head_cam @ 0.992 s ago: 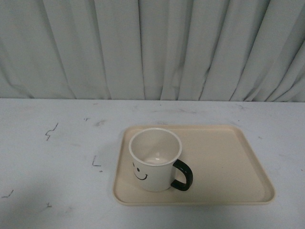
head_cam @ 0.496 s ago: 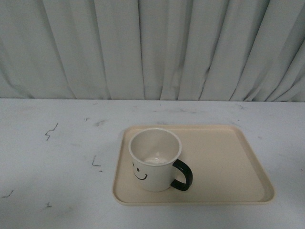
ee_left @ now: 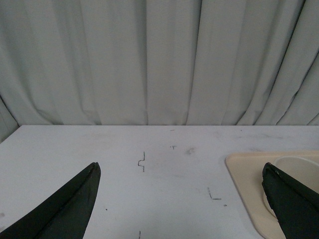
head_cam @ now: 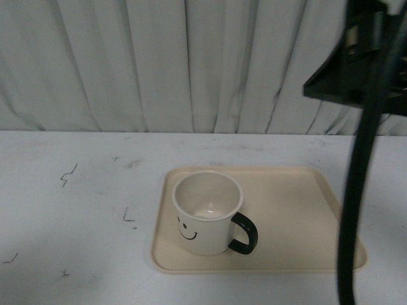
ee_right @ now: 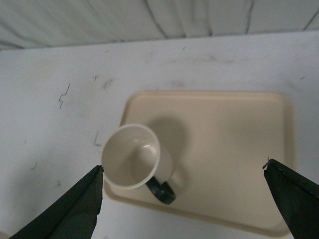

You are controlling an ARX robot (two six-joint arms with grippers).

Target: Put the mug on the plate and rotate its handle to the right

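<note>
Mug [head_cam: 206, 213] standing upright on the near-left part of the plate [head_cam: 299, 216], handle [head_cam: 245, 234] poking right and a touch near, so placing looks done and the turn close to done. Right claw [ee_right: 183, 167] hangs high over the plate, spread wide, gripping nothing; left claw [ee_left: 180, 168] spread too, over the worktop [head_cam: 76, 210] left of the plate. Next, I'd judge, the right claw moving in to the mug and closing on its rim

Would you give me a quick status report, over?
Left gripper open, right gripper open, both empty. Mug upright on plate, handle right. Nothing blocking.
</note>
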